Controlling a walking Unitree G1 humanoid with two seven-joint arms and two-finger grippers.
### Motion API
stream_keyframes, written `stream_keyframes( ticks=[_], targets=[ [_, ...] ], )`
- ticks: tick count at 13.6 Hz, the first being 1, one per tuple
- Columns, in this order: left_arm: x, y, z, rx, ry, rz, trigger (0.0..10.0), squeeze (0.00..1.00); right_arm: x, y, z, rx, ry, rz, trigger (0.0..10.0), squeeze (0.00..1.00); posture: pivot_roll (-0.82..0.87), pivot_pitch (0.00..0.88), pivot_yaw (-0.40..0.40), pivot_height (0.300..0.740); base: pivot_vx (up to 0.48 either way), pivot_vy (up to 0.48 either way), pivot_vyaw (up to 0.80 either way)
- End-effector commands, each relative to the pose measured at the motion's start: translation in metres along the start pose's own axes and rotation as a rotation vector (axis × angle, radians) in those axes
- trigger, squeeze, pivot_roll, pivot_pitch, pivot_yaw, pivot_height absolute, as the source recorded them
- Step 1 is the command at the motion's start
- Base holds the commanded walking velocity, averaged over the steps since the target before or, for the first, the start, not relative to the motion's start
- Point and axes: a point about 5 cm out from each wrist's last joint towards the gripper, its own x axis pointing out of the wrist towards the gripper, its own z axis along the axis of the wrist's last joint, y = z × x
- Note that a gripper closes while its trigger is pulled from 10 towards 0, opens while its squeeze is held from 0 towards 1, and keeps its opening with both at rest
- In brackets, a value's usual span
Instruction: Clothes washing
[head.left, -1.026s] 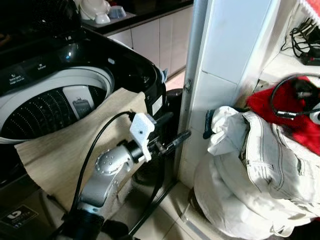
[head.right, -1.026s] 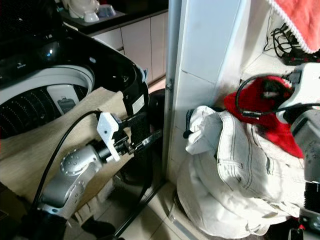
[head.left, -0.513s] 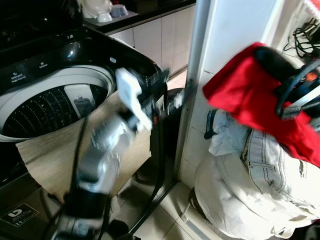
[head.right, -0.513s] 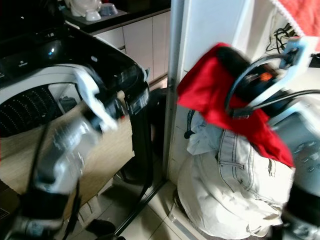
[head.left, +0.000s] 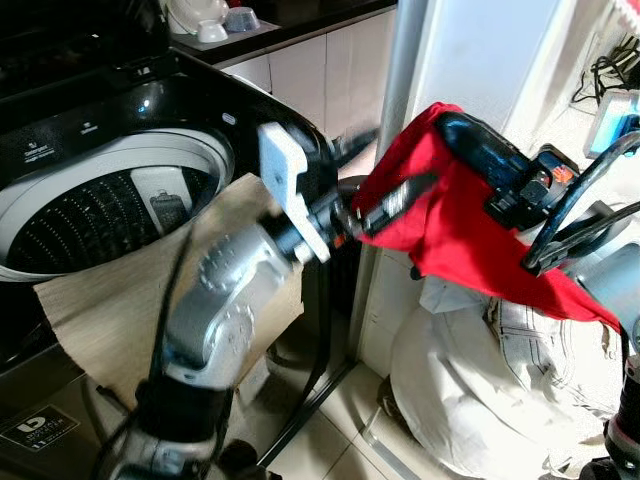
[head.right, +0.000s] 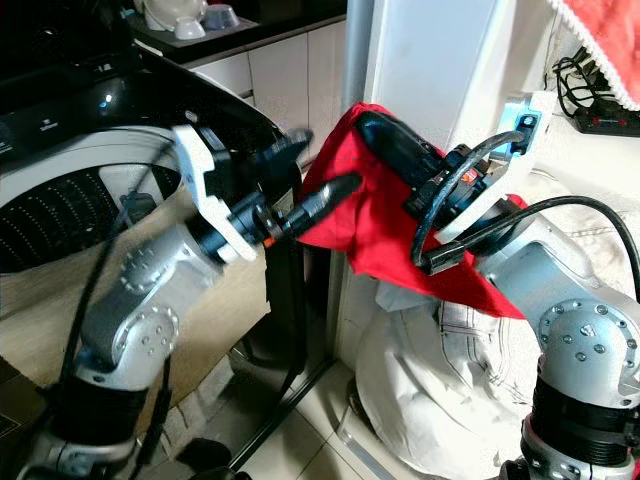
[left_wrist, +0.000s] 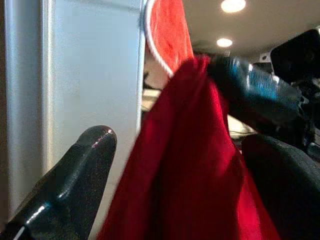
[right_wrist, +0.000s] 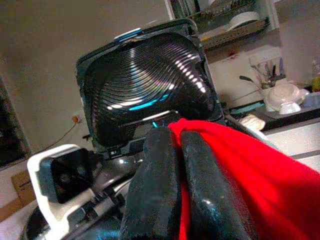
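My right gripper (head.right: 375, 135) is clamped on the red cloth (head.right: 385, 225), held in the air beside the washing machine (head.left: 110, 190). My left gripper (head.left: 385, 170), fingers apart, reaches its edge. Next, I think, carry it over the drum.

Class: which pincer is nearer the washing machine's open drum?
Left. The left pincer hangs just beside the drum, fingers spread around the red cloth; the right pincer grips it farther off.

A plain red cloth (head.right: 385, 225) hangs from black end effector fingers (right_wrist: 165, 180). The washing machine (head.left: 150, 120) is glossy black with a grey drum. Beige fabric (head.left: 110, 300) drapes it; a white bundle (head.left: 490, 390) shows dark stitching.
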Motion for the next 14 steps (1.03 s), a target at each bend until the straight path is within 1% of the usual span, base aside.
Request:
stream_keyframes(
  ticks=[1, 2, 3, 4, 6, 9, 14],
  targets=[
    [0.0008, -0.0064, -0.0023, -0.020, 0.016, -0.048, 10.0, 0.00, 0.0012, 0.0076, 0.0003, -0.010, 0.009, 0.027, 0.0, 0.00, -0.17, 0.000, 0.025, 0.740, 0.000, 0.000, 0.00],
    [-0.0009, -0.0082, -0.0072, -0.027, 0.037, -0.058, 4.7, 0.00, 0.0011, 0.0080, -0.0003, -0.009, 0.009, 0.025, 0.0, 0.00, -0.17, 0.000, 0.027, 0.740, 0.000, 0.000, 0.00],
    [-0.0012, -0.0075, -0.0071, -0.030, 0.028, -0.047, 0.0, 0.00, 0.0010, 0.0086, -0.0006, -0.011, 0.010, 0.026, 0.0, 0.00, -0.17, 0.000, 0.027, 0.740, 0.000, 0.000, 0.00],
    [-0.0013, -0.0056, -0.0022, -0.056, -0.006, -0.038, 0.0, 0.00, 0.0008, 0.0098, -0.0030, -0.019, 0.028, 0.024, 0.0, 0.00, -0.17, 0.000, 0.028, 0.740, 0.000, 0.000, 0.00],
    [-0.0036, -0.0036, -0.0025, -0.055, 0.001, -0.042, 0.0, 0.00, 0.0021, 0.0110, -0.0041, -0.020, 0.025, 0.024, 0.0, 0.00, -0.17, 0.000, 0.029, 0.740, 0.000, 0.000, 0.00],
    [-0.0045, -0.0017, 0.0000, -0.065, -0.019, -0.040, 0.0, 0.00, 0.0037, 0.0115, -0.0048, -0.030, 0.026, 0.025, 0.0, 0.00, -0.17, 0.000, 0.031, 0.740, 0.000, 0.000, 0.00],
    [-0.0050, -0.0040, -0.0006, -0.084, -0.021, -0.062, 0.0, 0.00, 0.0050, 0.0124, -0.0054, -0.038, 0.031, 0.034, 0.0, 0.00, -0.17, 0.000, 0.031, 0.740, 0.000, 0.000, 0.00]
  ],
)
